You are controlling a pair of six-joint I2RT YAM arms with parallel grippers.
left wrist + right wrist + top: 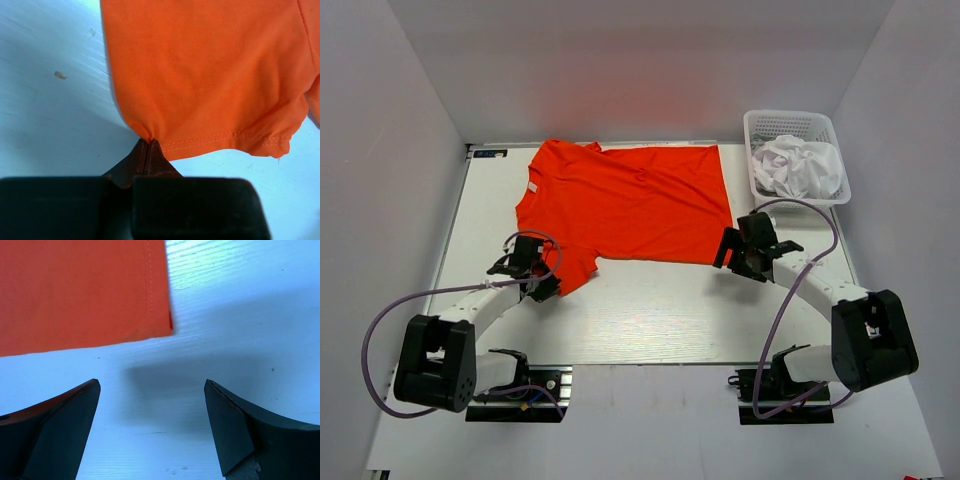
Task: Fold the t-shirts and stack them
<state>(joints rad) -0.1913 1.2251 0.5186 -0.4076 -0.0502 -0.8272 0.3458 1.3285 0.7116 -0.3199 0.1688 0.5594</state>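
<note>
The orange-red t-shirt (625, 205) lies spread flat on the white table, collar to the left, hem to the right. My left gripper (542, 275) is shut on the corner of its near sleeve (210, 75); the pinched fold shows at the fingertips in the left wrist view (148, 141). My right gripper (730, 255) is open and empty, just off the shirt's near right hem corner (160, 325), above bare table. The white t-shirt (802, 167) lies crumpled in the basket at the back right.
The white lattice basket (760, 122) stands at the table's back right corner. Grey walls close in the left, back and right sides. Purple cables loop from both arms over the table's near part.
</note>
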